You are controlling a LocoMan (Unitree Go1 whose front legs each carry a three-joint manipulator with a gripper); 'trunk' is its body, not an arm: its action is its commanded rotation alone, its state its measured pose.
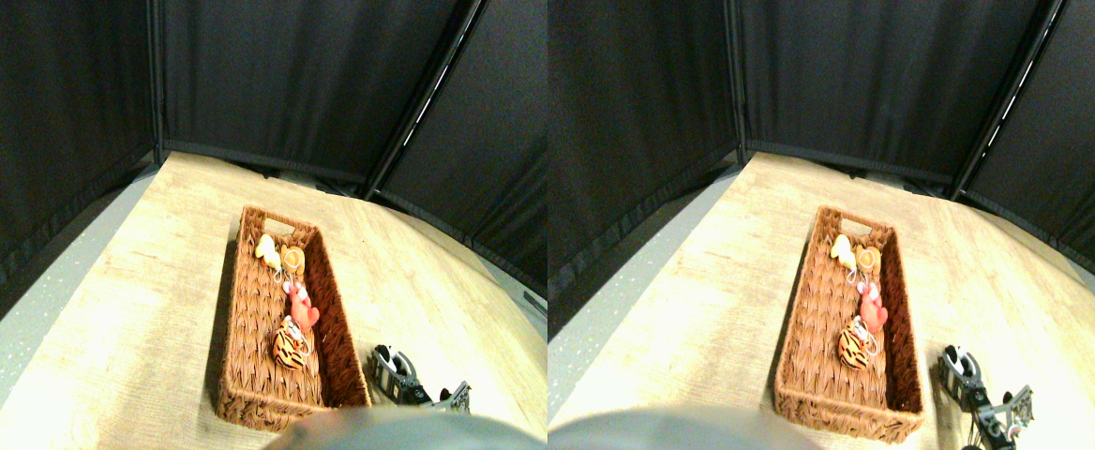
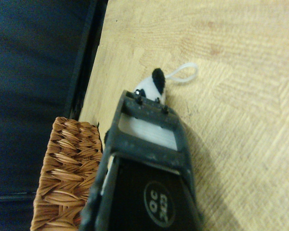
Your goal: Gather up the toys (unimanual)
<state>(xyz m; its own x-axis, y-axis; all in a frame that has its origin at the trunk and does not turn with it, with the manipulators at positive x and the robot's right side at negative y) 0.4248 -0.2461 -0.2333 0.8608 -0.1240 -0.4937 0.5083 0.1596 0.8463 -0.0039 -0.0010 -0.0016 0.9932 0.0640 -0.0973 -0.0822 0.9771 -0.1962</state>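
Observation:
Several toys lie in a row inside the long brown wicker basket [image 1: 246, 319]: a yellow one [image 1: 267, 249] at the far end, an orange one [image 1: 293, 258] beside it, a red one [image 1: 301, 307] and the striped tiger [image 1: 292, 347] nearest me. A black-and-white toy [image 1: 384, 359] lies on the wooden floor just right of the basket's near end. My right gripper [image 1: 413, 386] is low, right behind it. In the wrist view the dark jaw [image 2: 151, 108] partly covers this toy [image 2: 151, 87]. Its white loop [image 2: 183, 74] lies free on the floor beyond.
The basket's corner [image 2: 67, 173] shows close beside the jaw in the wrist view. Black curtain panels [image 1: 304, 84] wall off the pale wooden floor [image 1: 135, 309] at the back and sides. A grey strip of floor [image 1: 22, 319] runs along the left.

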